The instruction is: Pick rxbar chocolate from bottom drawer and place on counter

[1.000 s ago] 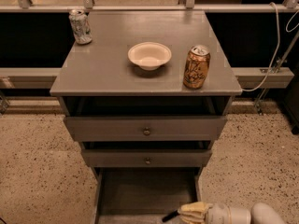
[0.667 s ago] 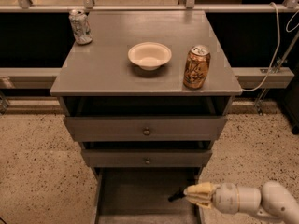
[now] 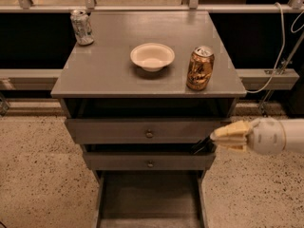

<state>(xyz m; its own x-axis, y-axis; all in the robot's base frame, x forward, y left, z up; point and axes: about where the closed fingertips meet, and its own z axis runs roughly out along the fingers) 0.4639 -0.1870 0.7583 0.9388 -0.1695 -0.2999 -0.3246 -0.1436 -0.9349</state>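
Arm reaching in level from the right edge, chocolate bar pinched at its tip.

The gripper (image 3: 214, 139) hangs at centre right, in front of the two knobbed drawers' right ends, its fingers (image 3: 231, 128) closed narrow on the chocolate bar (image 3: 202, 147). The bar is clear of the open bottom drawer (image 3: 149, 194) and below the worktop (image 3: 109, 65), its long axis slanting down to the left. Its gripped end is hidden, its print is unreadable, and the frame edges cut off the drawer front and arm.

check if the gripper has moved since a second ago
Yes. The gripper has risen from low over the bottom drawer to the right end of the upper knobbed drawer, holding the rxbar chocolate.
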